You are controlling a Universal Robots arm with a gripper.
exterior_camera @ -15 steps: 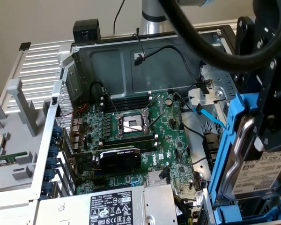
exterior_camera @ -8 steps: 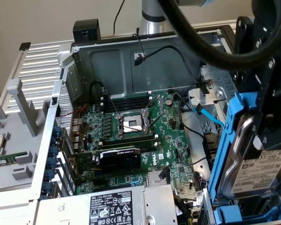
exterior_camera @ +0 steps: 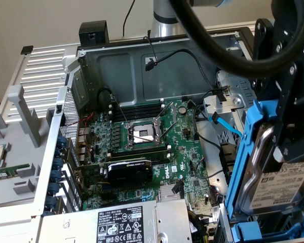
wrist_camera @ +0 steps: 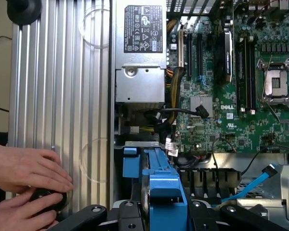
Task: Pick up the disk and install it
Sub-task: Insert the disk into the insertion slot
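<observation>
Claw: my claw [wrist_camera: 159, 215] is pinching the disk [exterior_camera: 258, 172] by its blue frame [exterior_camera: 249, 152], with one black finger on each side of it.
Disk: it stands almost upright at the lower right of the exterior view, at the right end of the open computer case [exterior_camera: 121, 66]. Its white label [exterior_camera: 289, 183] is turned to that camera. I cannot tell whether it touches the case.
Wrist view: the blue frame stands between my two fingers, just beside the green board [exterior_camera: 185, 147].
Board: it lies in the middle of the exterior view. The processor socket [exterior_camera: 142, 134] on it is open and has its metal lever up.
Card: a black card [exterior_camera: 129, 169] stands on the board just below the socket in the exterior view.
Power box: a grey power box [exterior_camera: 121, 225] with a black sticker is at the lower edge of the exterior view, touching the board's edge.
Cable: a blue cable [exterior_camera: 226, 125] runs near the disk, at the exterior view's right.
Person: two hands [wrist_camera: 31, 168] rest on a ribbed silver panel [wrist_camera: 62, 96]. Their fingers are around a black knob [wrist_camera: 49, 199], well apart from the disk.
</observation>
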